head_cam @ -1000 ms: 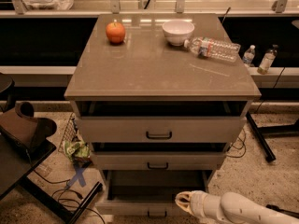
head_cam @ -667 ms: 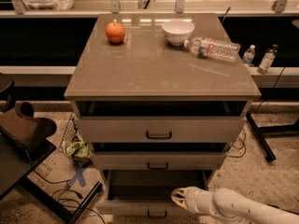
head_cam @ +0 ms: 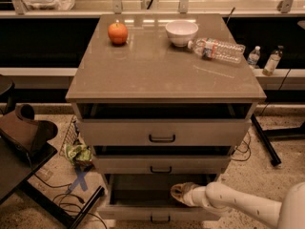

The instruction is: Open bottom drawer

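bottom drawer [head_cam: 128, 213] at foot of cabinet [head_cam: 162, 73], pulled out further than the two above. tool [head_cam: 180, 193] over its open cavity, right of cabinet centre, just behind the drawer front; jaws together. on cabinet top: apple [head_cam: 117, 33] rear left, bowl [head_cam: 181, 32] rear centre, bottle [head_cam: 217, 49] lying rear right.

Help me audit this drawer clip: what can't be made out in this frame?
1. Inside of the bottom drawer: camera view, dark, shadowed by the middle drawer above.
2. Whether the gripper, hanging over that drawer's opening, touches it: lost in the gloom.
3. Label on the bottle: too small to read.
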{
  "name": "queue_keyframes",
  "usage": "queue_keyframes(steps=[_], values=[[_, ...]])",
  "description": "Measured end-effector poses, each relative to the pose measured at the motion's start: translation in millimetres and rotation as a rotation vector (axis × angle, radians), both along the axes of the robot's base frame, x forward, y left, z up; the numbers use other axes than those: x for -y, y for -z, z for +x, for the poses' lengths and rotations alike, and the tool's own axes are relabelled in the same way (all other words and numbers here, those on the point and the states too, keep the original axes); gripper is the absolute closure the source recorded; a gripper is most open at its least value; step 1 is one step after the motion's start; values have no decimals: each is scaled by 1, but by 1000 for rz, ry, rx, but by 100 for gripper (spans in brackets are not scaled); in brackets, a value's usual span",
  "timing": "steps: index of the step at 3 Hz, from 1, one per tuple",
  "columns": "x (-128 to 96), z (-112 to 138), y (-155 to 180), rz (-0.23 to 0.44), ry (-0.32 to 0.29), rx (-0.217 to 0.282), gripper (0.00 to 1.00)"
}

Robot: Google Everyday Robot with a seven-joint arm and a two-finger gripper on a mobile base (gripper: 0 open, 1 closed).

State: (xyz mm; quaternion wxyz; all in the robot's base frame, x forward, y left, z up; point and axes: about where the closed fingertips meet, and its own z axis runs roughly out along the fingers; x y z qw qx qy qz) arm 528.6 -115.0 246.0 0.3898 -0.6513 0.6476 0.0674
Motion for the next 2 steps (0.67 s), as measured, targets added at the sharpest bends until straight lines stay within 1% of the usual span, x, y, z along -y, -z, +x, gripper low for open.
queue_keyframes(steps=[1,2], values=[[-5,19,39,-21,0,-42,100],[-6,29,46,-28,3,-40,100]])
